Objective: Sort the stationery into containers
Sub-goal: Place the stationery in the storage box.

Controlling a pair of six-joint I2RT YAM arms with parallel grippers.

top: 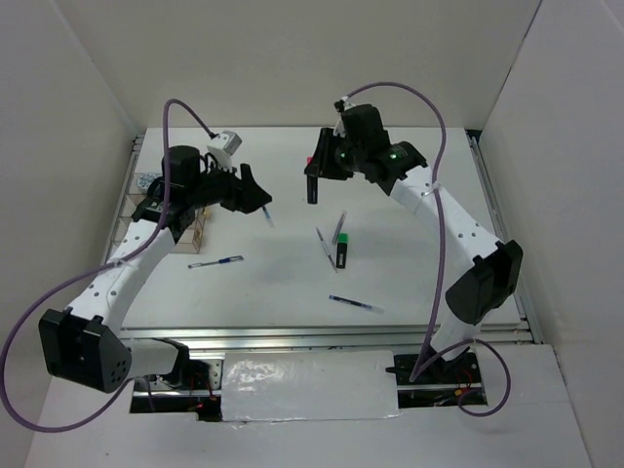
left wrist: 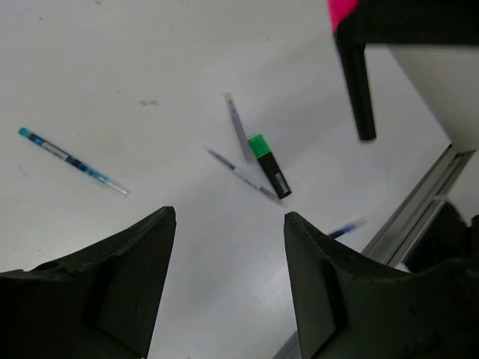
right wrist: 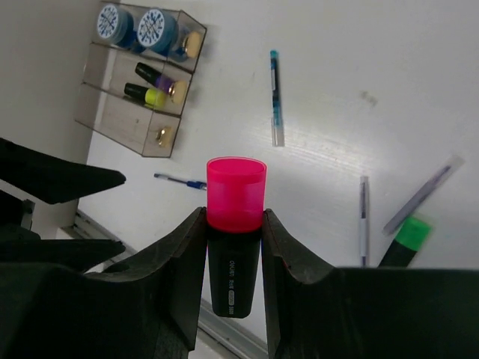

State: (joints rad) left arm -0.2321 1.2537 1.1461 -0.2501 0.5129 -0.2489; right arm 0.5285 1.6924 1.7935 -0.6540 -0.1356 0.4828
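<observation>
My right gripper (right wrist: 234,217) is shut on a pink-capped black highlighter (right wrist: 235,224) and holds it upright above the table's back middle (top: 312,183). My left gripper (top: 257,201) is open and empty, raised just left of it; the wrist view (left wrist: 228,217) shows bare table between its fingers. The clear organizer box (right wrist: 135,82) stands at the left and holds two blue-white tubs (right wrist: 135,26), a purple-capped highlighter (right wrist: 157,76) and a yellow-capped one (right wrist: 146,95). A green-capped highlighter (top: 341,251) lies mid-table among thin pens (top: 324,244).
More pens lie loose: one near the box (top: 215,261), one toward the front (top: 355,304), and a teal one (right wrist: 275,97). In the top view my left arm hides much of the box (top: 195,232). White walls close in the table on three sides.
</observation>
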